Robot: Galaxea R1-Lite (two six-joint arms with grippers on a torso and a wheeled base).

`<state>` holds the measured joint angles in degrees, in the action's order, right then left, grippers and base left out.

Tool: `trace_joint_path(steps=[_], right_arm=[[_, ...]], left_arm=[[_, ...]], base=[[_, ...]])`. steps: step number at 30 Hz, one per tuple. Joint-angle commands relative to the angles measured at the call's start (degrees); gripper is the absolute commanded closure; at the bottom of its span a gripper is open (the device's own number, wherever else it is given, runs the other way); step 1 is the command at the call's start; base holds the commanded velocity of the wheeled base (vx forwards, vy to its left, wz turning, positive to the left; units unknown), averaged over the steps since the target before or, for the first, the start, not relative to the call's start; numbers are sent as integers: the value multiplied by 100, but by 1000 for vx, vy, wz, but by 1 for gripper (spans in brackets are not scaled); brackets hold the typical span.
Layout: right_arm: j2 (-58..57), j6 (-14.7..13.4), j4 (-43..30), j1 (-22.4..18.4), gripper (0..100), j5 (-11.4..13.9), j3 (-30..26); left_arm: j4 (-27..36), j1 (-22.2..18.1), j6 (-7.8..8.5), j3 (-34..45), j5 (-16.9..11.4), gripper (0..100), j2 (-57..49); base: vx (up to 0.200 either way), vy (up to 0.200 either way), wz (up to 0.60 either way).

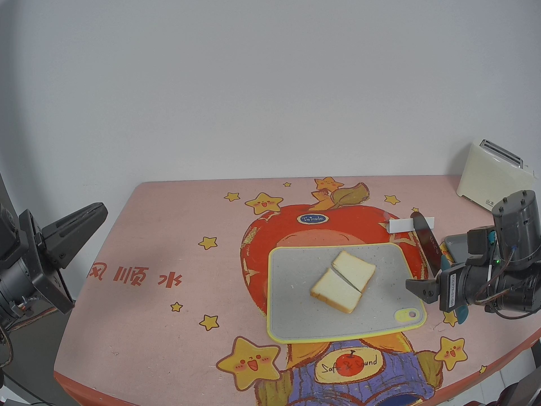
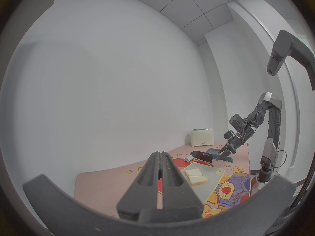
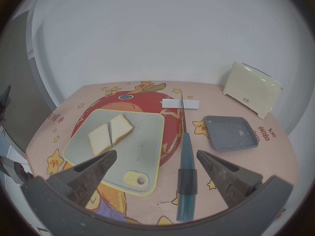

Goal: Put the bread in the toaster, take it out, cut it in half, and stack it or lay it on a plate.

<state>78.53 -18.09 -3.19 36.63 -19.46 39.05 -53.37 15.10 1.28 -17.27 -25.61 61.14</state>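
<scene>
head: pink cartoon-printed table is viewed from above, facing the far wall | left wrist: viewed low from far left, facing right | right wrist: viewed closely from near right | shared: grey yellow-rimmed cutting board, cream plastic toaster

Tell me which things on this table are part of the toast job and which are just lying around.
Part of the job:
bread halves, already cut
cutting board under them
knife, lying on the table
grey plate
toaster

Just lying about:
white card under the knife's blade
</scene>
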Motion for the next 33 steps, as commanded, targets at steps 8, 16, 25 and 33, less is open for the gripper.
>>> trace_joint_path(steps=[8,16,25,33], right_arm=[[57,-133,3,125,0,3,68],[540,-617,12,213,0,21,314],[927,-880,12,195,0,30,507],[1041,-1135,12,142,0,12,727]], left_arm=[[-24,-7,39,22,-5,100,4],[-24,-7,39,5,-5,100,-14],[-24,-7,48,14,-14,100,-14],[-15,-7,48,22,-14,100,-14]], base=[[0,0,0],[0,0,0],[0,0,0],[0,0,0]])
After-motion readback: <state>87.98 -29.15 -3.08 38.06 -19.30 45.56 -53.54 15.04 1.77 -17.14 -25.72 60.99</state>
